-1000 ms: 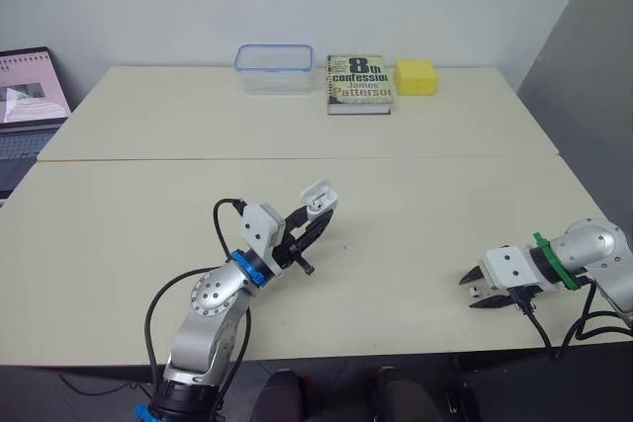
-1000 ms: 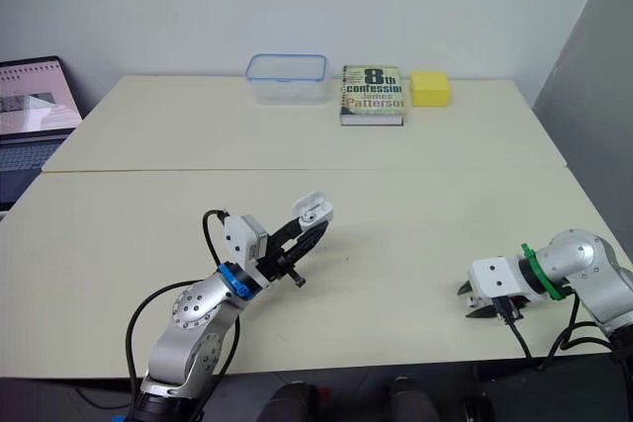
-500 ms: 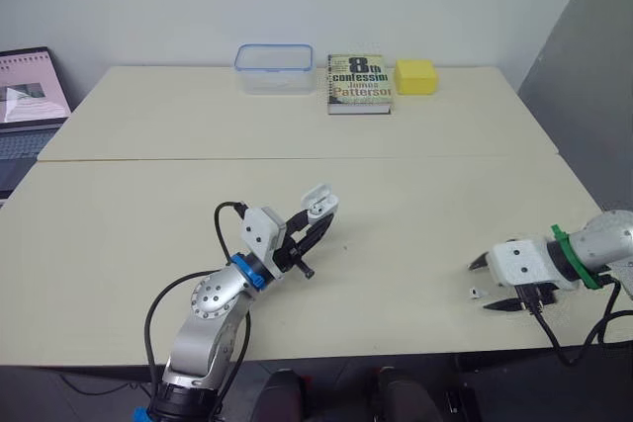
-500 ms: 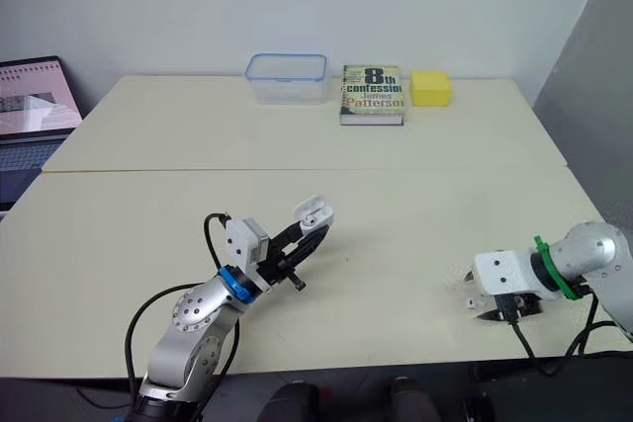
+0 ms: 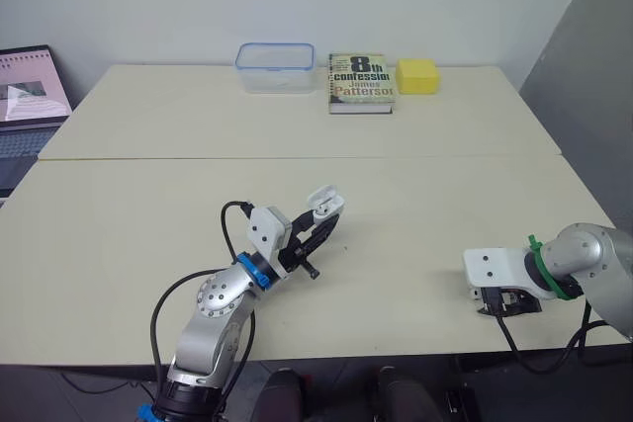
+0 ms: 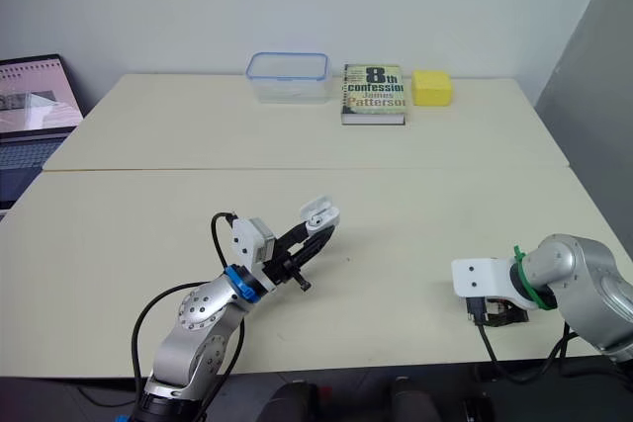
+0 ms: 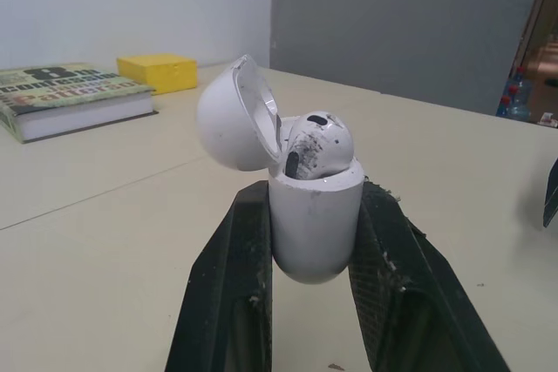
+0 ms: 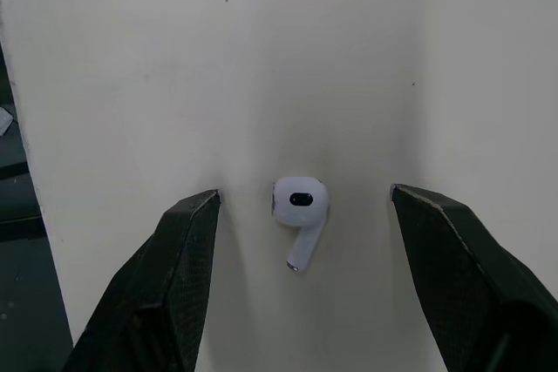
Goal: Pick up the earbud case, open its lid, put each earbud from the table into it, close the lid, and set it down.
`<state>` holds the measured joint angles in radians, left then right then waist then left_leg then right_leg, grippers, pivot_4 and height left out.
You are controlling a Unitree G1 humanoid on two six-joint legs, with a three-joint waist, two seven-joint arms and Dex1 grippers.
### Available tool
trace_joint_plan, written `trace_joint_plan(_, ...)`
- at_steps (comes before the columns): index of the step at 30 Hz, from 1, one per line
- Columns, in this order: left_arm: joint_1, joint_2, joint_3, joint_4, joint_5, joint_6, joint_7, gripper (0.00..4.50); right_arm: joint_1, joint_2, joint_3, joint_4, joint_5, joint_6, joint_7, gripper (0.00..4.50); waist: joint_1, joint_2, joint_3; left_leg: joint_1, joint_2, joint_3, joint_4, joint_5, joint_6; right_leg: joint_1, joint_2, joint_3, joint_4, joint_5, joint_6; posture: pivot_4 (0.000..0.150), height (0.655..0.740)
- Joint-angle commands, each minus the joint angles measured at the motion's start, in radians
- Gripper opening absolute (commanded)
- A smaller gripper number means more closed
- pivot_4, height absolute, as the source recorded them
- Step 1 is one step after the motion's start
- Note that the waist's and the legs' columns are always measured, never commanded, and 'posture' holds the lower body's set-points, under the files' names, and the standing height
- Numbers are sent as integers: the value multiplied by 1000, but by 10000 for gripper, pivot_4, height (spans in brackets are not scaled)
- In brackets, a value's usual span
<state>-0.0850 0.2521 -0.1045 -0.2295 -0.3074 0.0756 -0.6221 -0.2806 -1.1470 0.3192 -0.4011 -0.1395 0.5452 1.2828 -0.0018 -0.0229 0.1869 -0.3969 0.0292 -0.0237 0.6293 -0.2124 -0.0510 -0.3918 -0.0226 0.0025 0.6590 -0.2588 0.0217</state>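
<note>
Apparently half-filled, lid-up earbud case (image 7: 315,226) clamped in left gripper (image 7: 314,195); right gripper (image 8: 305,197) gapes around earbud (image 8: 300,204).

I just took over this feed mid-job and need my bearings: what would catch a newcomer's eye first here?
The left tool holds the white earbud case over the middle of the near table, with its lid flipped open and one earbud seated inside. Near the table's front right edge, the right tool stands open over a loose earbud lying between its fingers, touching neither.
</note>
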Motion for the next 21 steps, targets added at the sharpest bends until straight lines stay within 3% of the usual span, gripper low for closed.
trace_joint_plan(1,-6,0,-1,-24,-2,-14,-1,8052,-17,13,8,13,-14,-5,-7,32314,-1,0,0,0,0,0,0,0,0,0,0,0,0,0,0,1500,7400)
trace_joint_plan(2,-5,0,-1,-25,-1,-14,0,8052,-15,14,9,17,-15,-8,-5,32314,-1,0,0,0,0,0,0,0,0,0,0,0,0,0,0,1500,7400)
trace_joint_plan(5,-4,-1,1,-25,-1,-16,3,8052,-7,16,9,19,-8,2,0,26704,-1,0,0,0,0,0,0,0,0,0,0,0,0,0,0,1500,7400)
trace_joint_plan(11,-7,-2,2,-20,0,-19,3,8052,-12,17,16,22,-8,9,8,5518,-2,-1,-1,1,0,0,0,0,0,1,0,0,0,0,0,1500,7400)
trace_joint_plan(12,-8,-2,2,-19,0,-20,3,8052,-14,18,15,21,-7,9,9,3685,-2,-1,-1,1,0,0,0,0,0,2,0,0,0,0,0,1500,7400)
trace_joint_plan(21,-16,1,8,-11,-5,-25,-6,8052,-94,83,-112,-23,114,3,-14,3754,-3,-1,0,1,0,0,0,0,0,1,0,0,0,0,0,1500,7400)
